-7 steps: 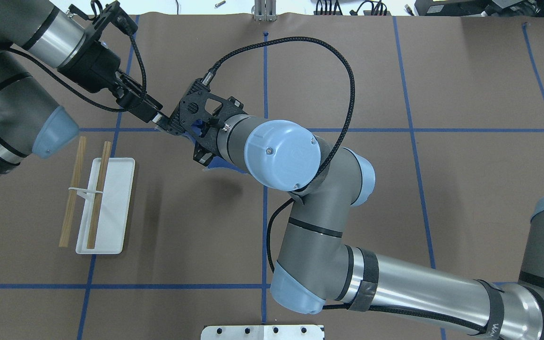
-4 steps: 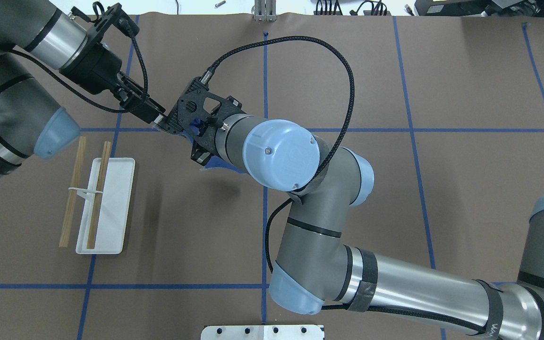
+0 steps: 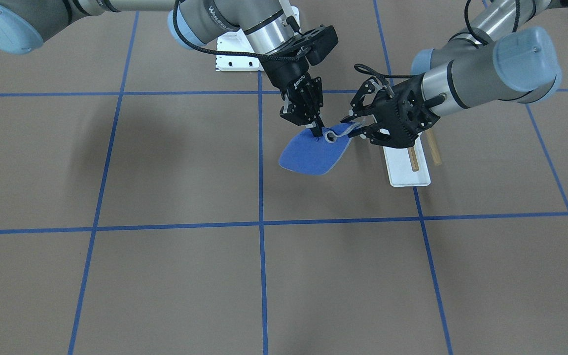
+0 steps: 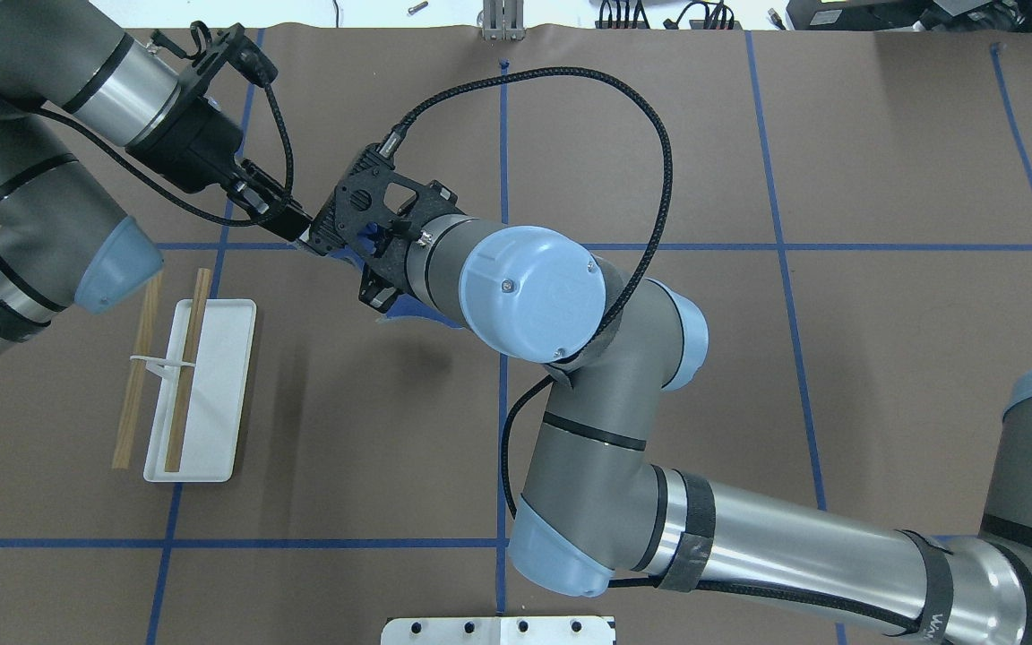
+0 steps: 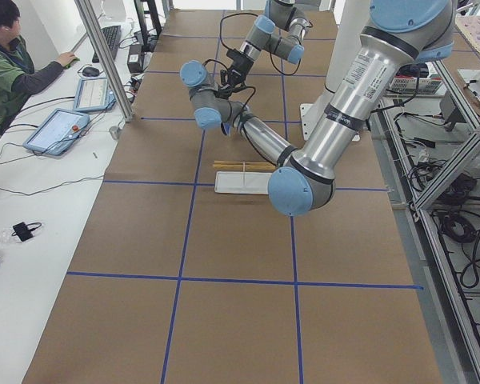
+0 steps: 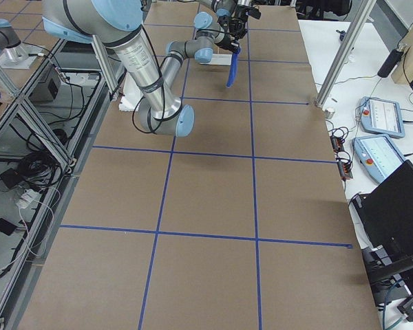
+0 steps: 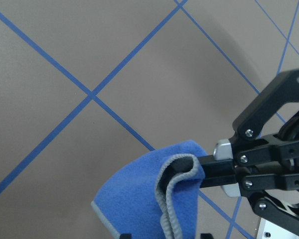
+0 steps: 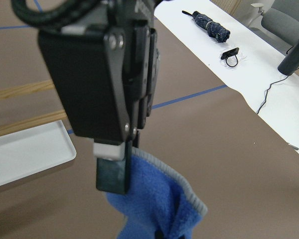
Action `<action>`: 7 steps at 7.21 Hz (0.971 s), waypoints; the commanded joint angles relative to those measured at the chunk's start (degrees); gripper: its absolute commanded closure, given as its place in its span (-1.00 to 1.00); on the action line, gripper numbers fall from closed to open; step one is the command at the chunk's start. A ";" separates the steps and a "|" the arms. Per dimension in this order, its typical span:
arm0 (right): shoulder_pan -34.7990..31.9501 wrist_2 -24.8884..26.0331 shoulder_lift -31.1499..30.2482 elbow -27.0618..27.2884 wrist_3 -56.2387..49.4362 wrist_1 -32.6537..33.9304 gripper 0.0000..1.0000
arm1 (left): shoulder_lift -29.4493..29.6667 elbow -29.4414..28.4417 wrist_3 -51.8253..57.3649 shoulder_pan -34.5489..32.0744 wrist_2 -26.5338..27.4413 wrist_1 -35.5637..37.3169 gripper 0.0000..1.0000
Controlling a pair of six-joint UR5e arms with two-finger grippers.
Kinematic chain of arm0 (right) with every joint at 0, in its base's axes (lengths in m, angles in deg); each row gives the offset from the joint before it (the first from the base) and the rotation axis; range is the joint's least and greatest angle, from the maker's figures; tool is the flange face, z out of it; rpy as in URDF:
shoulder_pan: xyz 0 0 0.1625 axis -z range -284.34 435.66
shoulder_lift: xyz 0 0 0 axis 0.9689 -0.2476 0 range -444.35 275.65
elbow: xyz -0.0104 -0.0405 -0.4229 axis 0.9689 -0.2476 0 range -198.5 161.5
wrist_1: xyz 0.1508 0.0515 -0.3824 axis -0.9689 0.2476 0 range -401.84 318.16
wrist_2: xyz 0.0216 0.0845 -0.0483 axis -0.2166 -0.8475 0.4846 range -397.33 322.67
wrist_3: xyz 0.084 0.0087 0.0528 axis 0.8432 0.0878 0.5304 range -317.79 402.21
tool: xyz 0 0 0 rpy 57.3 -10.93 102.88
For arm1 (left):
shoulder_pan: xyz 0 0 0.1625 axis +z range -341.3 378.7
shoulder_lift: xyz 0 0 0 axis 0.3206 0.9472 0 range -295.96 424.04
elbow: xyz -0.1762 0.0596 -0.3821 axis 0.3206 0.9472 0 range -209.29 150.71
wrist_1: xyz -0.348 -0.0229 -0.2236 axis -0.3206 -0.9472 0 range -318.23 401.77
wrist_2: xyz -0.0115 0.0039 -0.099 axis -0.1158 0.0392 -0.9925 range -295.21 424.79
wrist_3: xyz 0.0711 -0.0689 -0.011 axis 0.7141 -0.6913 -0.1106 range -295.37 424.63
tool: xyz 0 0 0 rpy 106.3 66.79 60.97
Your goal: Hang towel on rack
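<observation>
The royal-blue towel [image 3: 313, 155] hangs above the table from my right gripper [image 3: 317, 132], which is shut on its top edge beside the grey loop [image 3: 331, 136]. My left gripper [image 3: 357, 125] is open. Its jaws stand on either side of the towel's far corner. In the left wrist view the right gripper's fingers [image 7: 214, 169] pinch the folded towel [image 7: 139, 204]. The rack [image 4: 211, 403] stands on the table under my left arm, with two wooden dowels [image 4: 135, 367] over its white base. It also shows in the front view [image 3: 407, 170], partly behind my left gripper.
A white bolted pedestal plate [image 4: 498, 630] sits at the robot's side of the table. Blue tape lines cross the brown table cover [image 4: 883, 376]. An operator [image 5: 8, 56] sits at a side desk with tablets.
My left arm has shifted a little to the right and its gripper has edged closer to the towel's corner. The right arm and the towel have barely moved.
</observation>
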 commanded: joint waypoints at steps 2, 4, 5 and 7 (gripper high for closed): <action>-0.09 0.49 -0.18 0.08 0.28 -0.30 1.00 | -0.35 0.16 -1.69 0.23 0.06 -0.12 1.00; -0.17 0.75 -0.71 1.04 5.07 -0.65 0.03 | -0.53 0.16 -1.77 0.14 0.06 -0.12 1.00; -0.09 0.58 -1.41 3.49 14.60 -0.56 -0.99 | -0.53 0.24 -2.65 -0.03 0.06 -0.12 1.00; -0.70 -0.82 -4.92 8.50 22.07 -0.30 -0.99 | -0.35 1.03 -10.27 -1.69 0.06 -0.99 1.00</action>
